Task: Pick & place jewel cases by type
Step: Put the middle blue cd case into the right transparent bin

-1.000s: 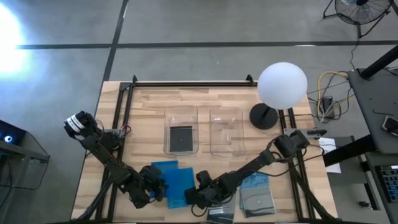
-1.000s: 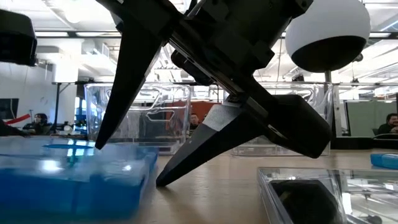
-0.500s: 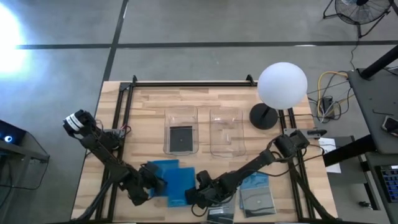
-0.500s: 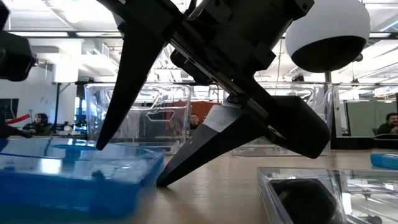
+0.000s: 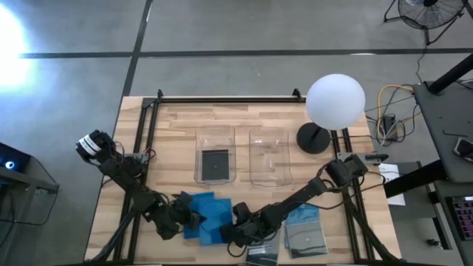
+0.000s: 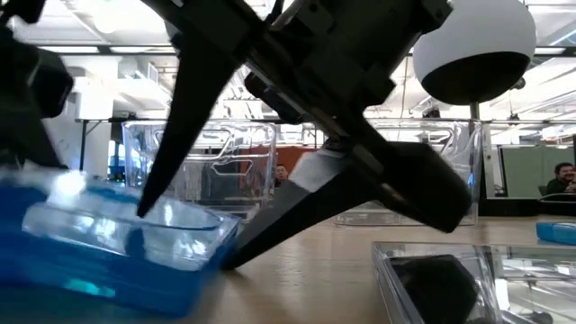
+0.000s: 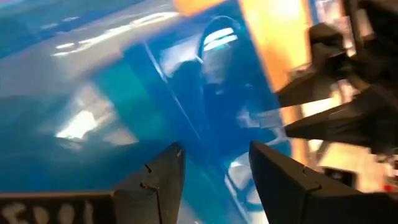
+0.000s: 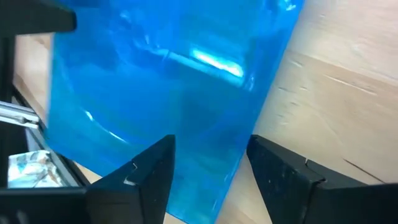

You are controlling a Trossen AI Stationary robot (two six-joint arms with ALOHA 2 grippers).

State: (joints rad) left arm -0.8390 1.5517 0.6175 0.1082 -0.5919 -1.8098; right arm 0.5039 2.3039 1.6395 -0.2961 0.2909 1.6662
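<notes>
Where both arms meet, bright blue jewel cases [image 5: 209, 215] lie overlapping, translucent.

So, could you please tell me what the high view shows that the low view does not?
Only the high view shows the whole layout: a dark grey jewel case lying inside the left clear rectangular plastic bin, the right clear plastic bin with no case in it, and more cases near the table's front right.

Only the low view shows the room behind, with seated people, and the front blue case's edge tilted off the wood.

Both show the bright blue square jewel cases, the left gripper and right gripper at them, and the white globe lamp.
</notes>
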